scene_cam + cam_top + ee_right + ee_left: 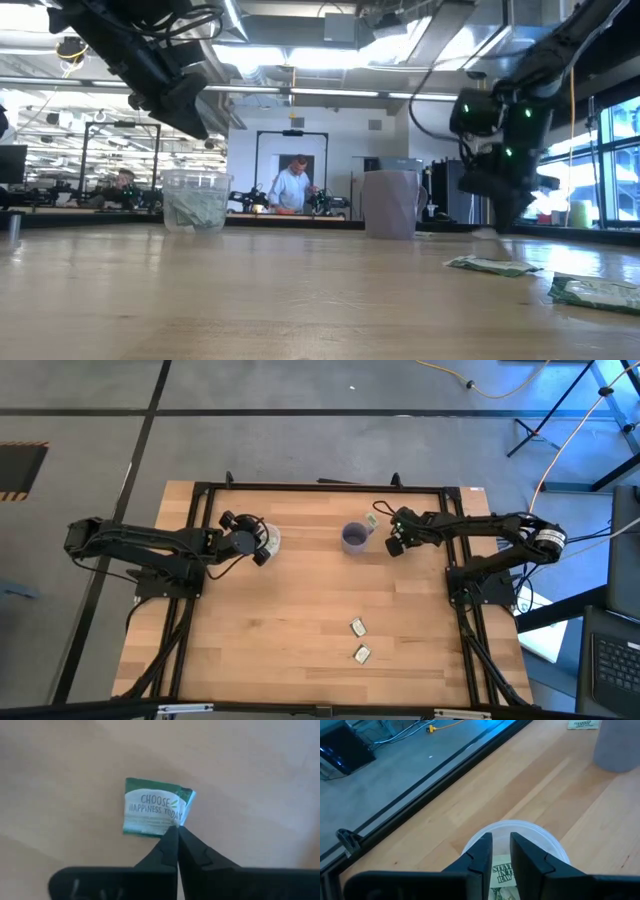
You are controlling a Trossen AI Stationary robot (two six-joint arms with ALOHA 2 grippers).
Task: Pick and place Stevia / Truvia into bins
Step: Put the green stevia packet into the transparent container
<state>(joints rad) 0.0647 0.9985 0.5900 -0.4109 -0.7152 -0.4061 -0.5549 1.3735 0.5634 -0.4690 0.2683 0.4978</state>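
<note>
My right gripper (176, 827) is shut on a green and white Stevia packet (152, 807), just right of the purple-grey mug (354, 537). My left gripper (501, 837) hovers over the clear cup (545, 832), its fingers a narrow gap apart with nothing between them. A packet (502, 872) lies inside that cup. Two more packets (358, 627) (362, 654) lie flat on the table nearer the front edge. Another packet (372, 520) lies just beyond the mug. My right gripper pinches the packet between its two fingertips at one edge, close to a corner (180, 817). The fingers slant steeply down onto it from above. The packet's printed face is up and most of it sticks out past the fingertips. I cannot tell whether it is clear of the table.
A black frame (320, 487) runs along the table's far edge and sides. The wooden top (300, 610) lies bare between the cups and the two near packets. People work at benches (295, 185) in the room behind the table.
</note>
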